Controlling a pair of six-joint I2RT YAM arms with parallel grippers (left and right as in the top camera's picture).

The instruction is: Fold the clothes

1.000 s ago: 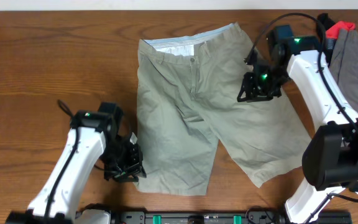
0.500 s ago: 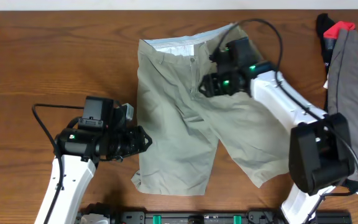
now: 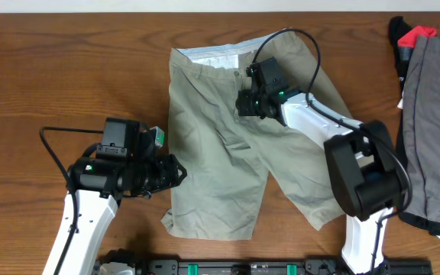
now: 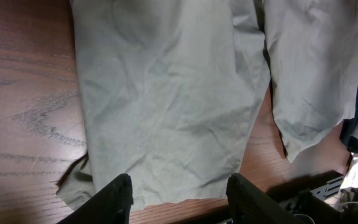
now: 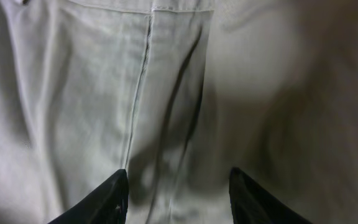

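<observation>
The left arm (image 3: 90,198) reaches across the bench (image 3: 52,84) toward the outer edge of the nearer leg of the shorts (image 3: 212,153). Its jaws stand part-way apart with nothing between them, hovering above the cloth near the hem. The shorts lie spread flat, front up, in the middle of the bench. The waistband is at the far side with its pale lining (image 3: 212,55) showing, and the two legs splay toward the near edge.

The shorts look like light, limp cotton, creased in places. They will likely sag and drape from any pinch rather than hold a shape. The waistband and fly are thicker and probably stiffer, so a waistband corner and a hem corner seem the surest places to take hold, catching both layers.

The right arm (image 3: 312,122) hangs low over the fly seam (image 5: 143,81), its jaws likewise apart and empty. At the far right, well apart, lie a grey garment (image 3: 434,114) and a black and red cloth (image 3: 411,34).
</observation>
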